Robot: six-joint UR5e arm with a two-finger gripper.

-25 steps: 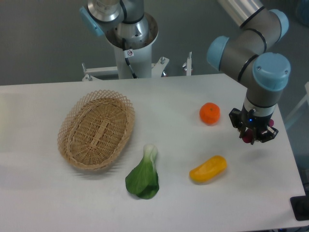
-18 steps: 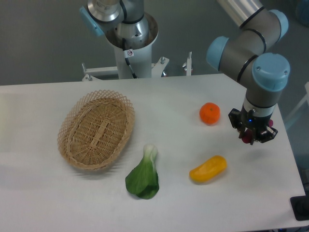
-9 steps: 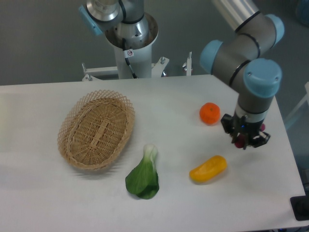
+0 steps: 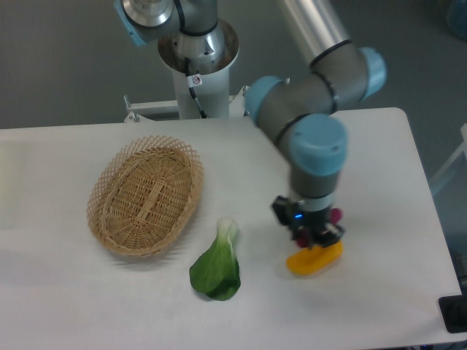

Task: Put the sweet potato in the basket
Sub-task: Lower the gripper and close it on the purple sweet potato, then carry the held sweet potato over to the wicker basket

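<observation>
- Pickup looks done: the small reddish-purple sweet potato [image 4: 335, 215] is in the two-finger hand [image 4: 315, 235], clamped between the fingers. Only a bit of purple shows at the hand's right side and another below, between the fingers; the rest is hidden behind the wrist.
- Hand is off the white surface [image 4: 408, 182], well to the right of the oval light-tan woven wicker basket [image 4: 146, 194], directly over the yellow-orange curved vegetable [image 4: 315, 259]. Can't tell whether it touches it.
- Basket has nothing in it, so the placing is not done.
- Left, as I judge it: carry across to above the basket, lower, release.
- Green leafy bok choy [image 4: 217, 262] lies between hand and basket, just off the basket's lower-right rim; the carry should clear it.
- Round orange fruit isn't visible, likely hidden behind the arm.
</observation>
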